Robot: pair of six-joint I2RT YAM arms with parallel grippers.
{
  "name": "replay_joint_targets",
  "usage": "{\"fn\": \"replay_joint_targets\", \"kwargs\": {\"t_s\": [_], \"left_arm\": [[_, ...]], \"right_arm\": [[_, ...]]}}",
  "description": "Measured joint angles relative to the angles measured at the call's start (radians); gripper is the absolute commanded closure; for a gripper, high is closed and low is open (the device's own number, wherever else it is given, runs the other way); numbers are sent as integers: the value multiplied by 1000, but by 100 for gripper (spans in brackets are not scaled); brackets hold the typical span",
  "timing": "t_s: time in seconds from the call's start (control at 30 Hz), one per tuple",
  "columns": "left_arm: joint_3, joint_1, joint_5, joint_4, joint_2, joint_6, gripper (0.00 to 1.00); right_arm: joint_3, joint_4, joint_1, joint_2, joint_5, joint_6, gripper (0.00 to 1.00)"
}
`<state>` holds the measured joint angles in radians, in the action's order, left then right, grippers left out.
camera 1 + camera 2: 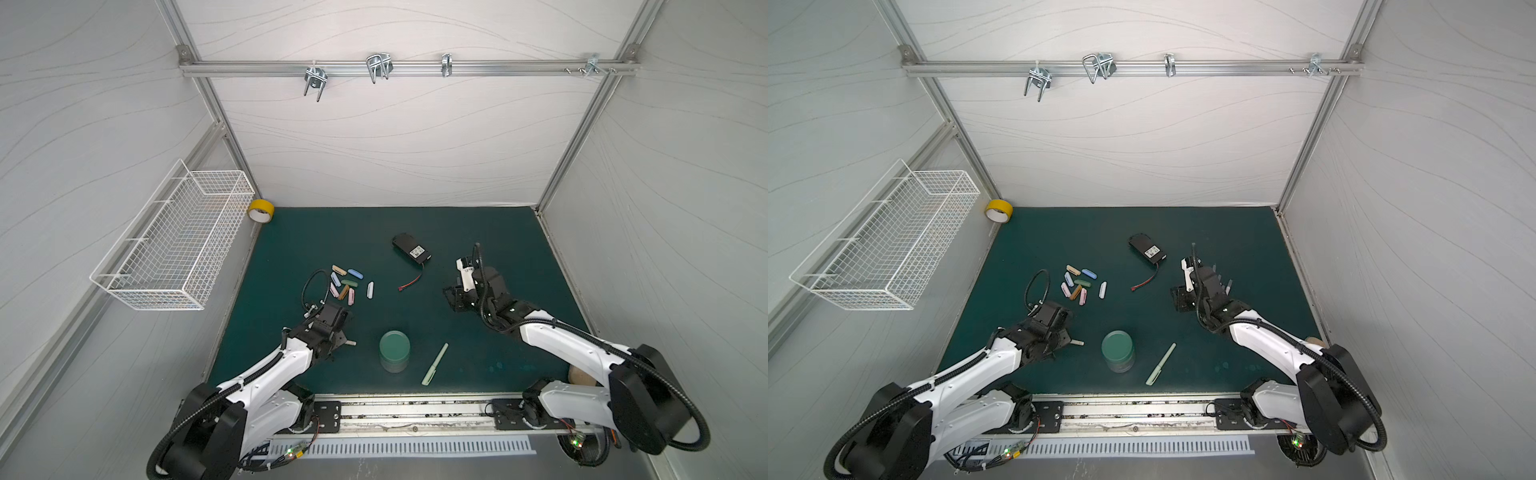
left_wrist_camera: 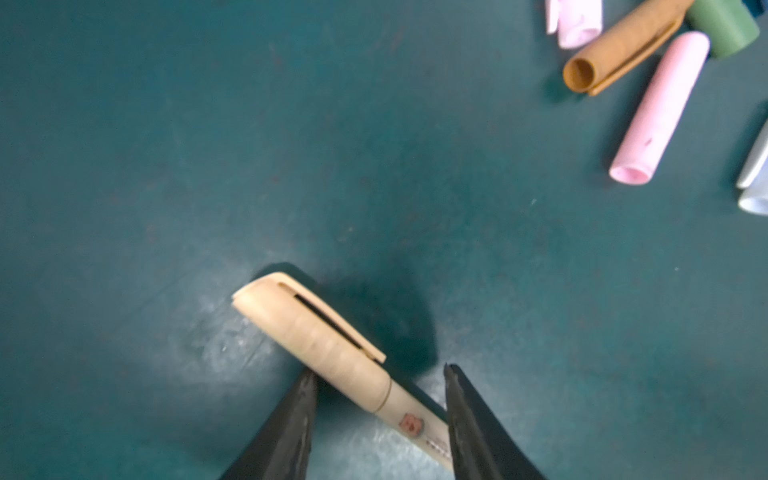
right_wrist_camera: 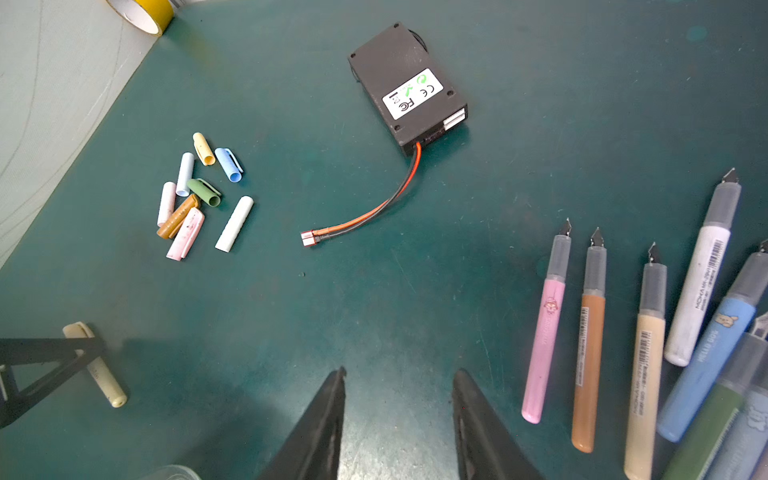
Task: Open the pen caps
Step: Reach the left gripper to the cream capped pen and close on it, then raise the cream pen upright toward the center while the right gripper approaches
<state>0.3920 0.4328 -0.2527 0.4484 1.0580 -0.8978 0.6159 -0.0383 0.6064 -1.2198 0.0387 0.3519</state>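
The left gripper [image 2: 380, 372] is hanging low over the dark green mat [image 2: 166, 166]. Its two black fingers are sitting on either side of a thin tan plastic pen [image 2: 411, 419]. The fingers are very close to the pen, but I cannot tell if they are squeezing it or only touching it. The short tan cap with a clip [image 2: 316, 328] is sitting on the pen's end, poking out past the fingertips.

Near this gripper, eight short plastic pen caps [image 3: 178, 216] are lying loose in a little pile: tan, brown, green, white, two blue and two pink.

The right gripper [image 3: 401, 371] is hanging over bare mat with its fingers spread apart and nothing between them. Just beside it, long plastic pens [image 3: 646, 365] with bare dark tips are lying side by side.

A pale green plastic pen [image 1: 435, 364] with its cap on is lying alone beside a round see-through green tub [image 1: 394, 349]. A black battery box [image 3: 407, 87] with a red wire is lying between the cap pile and the bare pens.
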Motion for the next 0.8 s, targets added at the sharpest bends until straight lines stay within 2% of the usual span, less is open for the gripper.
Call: {"fn": "replay_joint_targets", "kwargs": {"t_s": [0.23,0.57,0.8], "left_arm": [[24,-1,14,-15,47,33,71],[31,-1,50,-18,46,58,63],[30,27,75,27,14,56,72]], "right_arm": [[0,0,-2,0,0,0,56],[0,0,-6,0,-4,8,56],[0,0,-8,0,-4,15,56]]}}
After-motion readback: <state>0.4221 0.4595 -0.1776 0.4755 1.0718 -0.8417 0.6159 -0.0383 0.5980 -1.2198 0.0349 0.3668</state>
